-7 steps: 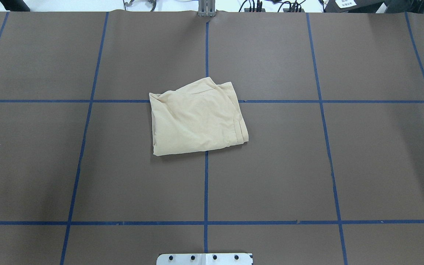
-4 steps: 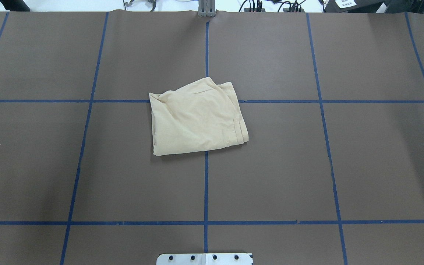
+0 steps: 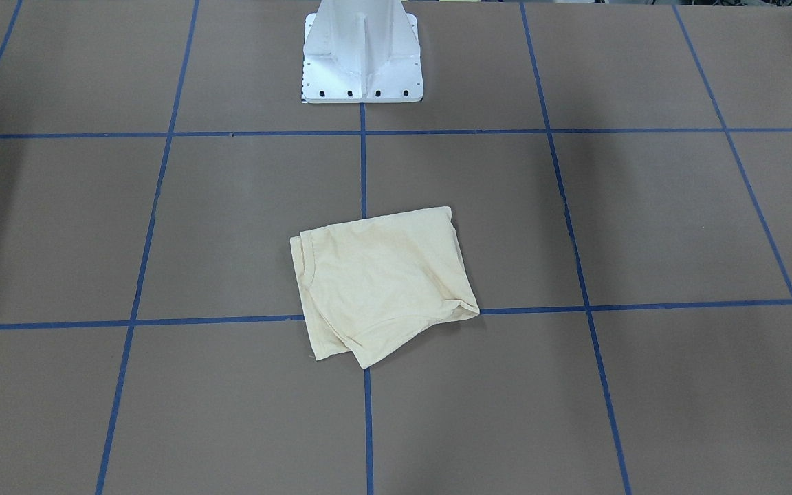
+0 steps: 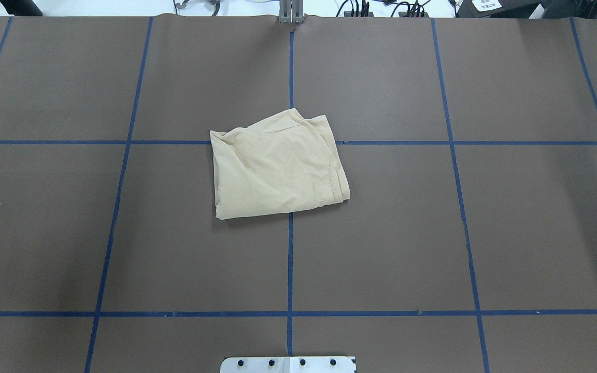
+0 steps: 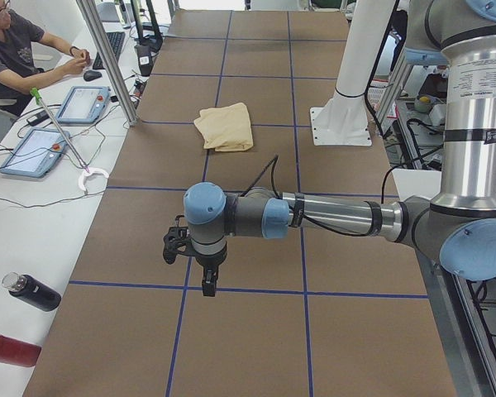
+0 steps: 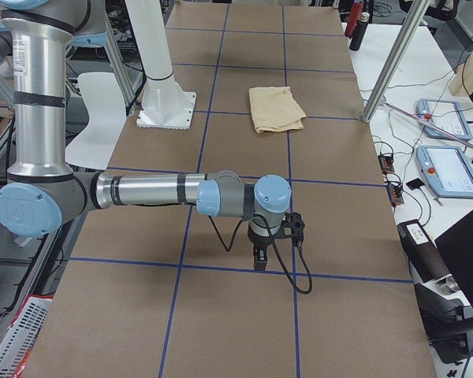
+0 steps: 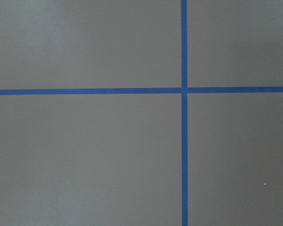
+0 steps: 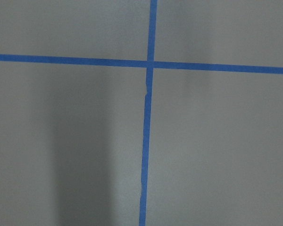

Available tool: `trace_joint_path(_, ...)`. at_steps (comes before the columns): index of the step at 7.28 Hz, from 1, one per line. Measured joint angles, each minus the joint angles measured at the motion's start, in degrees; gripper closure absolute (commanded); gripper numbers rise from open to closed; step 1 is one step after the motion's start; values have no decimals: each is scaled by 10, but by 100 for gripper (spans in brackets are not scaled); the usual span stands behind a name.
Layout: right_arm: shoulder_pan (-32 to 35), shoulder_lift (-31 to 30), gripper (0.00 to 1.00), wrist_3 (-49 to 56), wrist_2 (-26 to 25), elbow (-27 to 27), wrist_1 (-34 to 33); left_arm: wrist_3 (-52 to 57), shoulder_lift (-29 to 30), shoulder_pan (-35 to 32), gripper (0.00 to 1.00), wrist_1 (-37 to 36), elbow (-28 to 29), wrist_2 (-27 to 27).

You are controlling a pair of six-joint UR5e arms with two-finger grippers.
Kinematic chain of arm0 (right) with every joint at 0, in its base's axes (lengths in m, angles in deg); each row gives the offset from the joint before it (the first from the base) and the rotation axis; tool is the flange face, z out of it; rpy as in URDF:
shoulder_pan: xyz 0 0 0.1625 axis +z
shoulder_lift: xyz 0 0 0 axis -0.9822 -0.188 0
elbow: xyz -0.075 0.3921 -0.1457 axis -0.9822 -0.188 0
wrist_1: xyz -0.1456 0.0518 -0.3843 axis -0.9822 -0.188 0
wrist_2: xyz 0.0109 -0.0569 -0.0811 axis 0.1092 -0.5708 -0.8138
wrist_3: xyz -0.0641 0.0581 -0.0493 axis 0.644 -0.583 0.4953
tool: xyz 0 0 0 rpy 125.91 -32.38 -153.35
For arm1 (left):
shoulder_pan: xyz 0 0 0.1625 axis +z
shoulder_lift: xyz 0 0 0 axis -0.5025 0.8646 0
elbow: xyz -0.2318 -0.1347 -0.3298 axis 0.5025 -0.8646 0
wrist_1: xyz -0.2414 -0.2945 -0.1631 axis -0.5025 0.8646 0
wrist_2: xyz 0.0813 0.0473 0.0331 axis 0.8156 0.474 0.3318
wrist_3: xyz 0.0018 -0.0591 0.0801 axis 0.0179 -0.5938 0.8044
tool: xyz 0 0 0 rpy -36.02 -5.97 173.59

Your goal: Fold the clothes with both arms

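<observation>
Brown paper surface (image 4: 70,233), blue-taped grid: folded cream-yellow cotton T-shirt (image 4: 278,166) lies mid-surface, well apart from left arm's fingers (image 5: 208,285) and right arm's fingers (image 6: 258,258), neither evidently nearer. Whether either pair stands apart or together: cannot tell.

Plain cream-yellow T-shirt (image 4: 278,166) on a brown table (image 4: 70,233) crossed by a grid of blue tape lines (image 4: 289,259); white pedestal base (image 3: 361,48) with black bolt heads (image 3: 349,93).

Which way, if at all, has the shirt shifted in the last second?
No. Overhead, the shirt meets the centre tape line at the same spot, outline unchanged.
</observation>
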Motion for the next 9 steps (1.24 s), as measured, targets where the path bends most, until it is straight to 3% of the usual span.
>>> trace_joint_path(9, 0, 3, 0, -20, 1, -1, 0, 0, 3, 0, 1, 0, 1, -1)
